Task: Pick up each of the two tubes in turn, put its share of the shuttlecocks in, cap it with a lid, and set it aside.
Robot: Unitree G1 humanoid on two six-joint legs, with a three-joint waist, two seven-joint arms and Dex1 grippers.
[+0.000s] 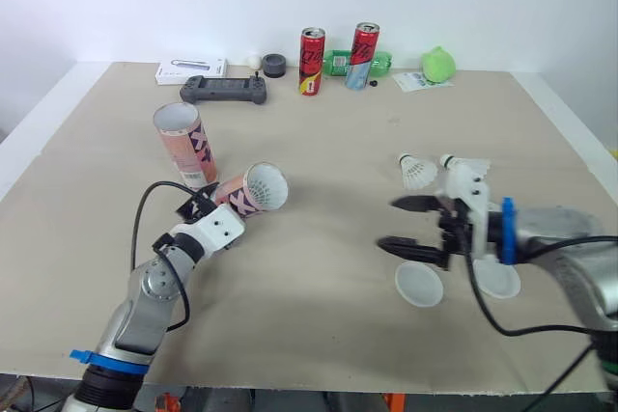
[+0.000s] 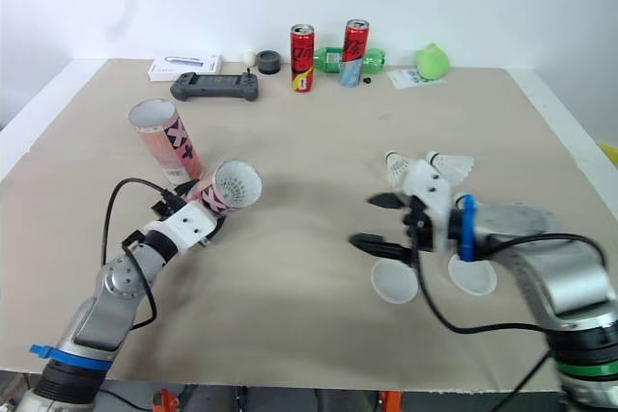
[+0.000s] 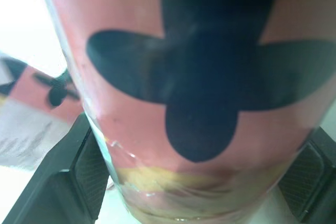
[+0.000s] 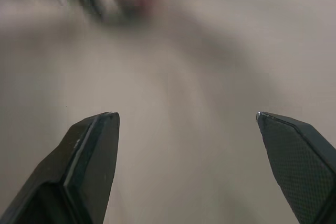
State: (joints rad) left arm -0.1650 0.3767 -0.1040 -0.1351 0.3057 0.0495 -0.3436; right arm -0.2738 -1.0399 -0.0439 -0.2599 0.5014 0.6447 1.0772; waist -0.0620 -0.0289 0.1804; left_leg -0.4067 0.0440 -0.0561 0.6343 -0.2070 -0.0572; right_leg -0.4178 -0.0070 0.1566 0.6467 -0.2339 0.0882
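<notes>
Tilted tube (image 1: 255,189) within left gripper (image 1: 205,204)

Left, upright tube (image 1: 183,142) behind tilted tube (image 1: 253,190); right, 2 lids (image 1: 419,284), shuttlecocks (image 1: 417,172) behind

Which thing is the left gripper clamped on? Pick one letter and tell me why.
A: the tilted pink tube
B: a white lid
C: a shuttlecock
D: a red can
A: the left gripper has its jaws shut on the tilted pink tube, and the left wrist view shows the tube's wall pinched between the two black fingers.
</notes>
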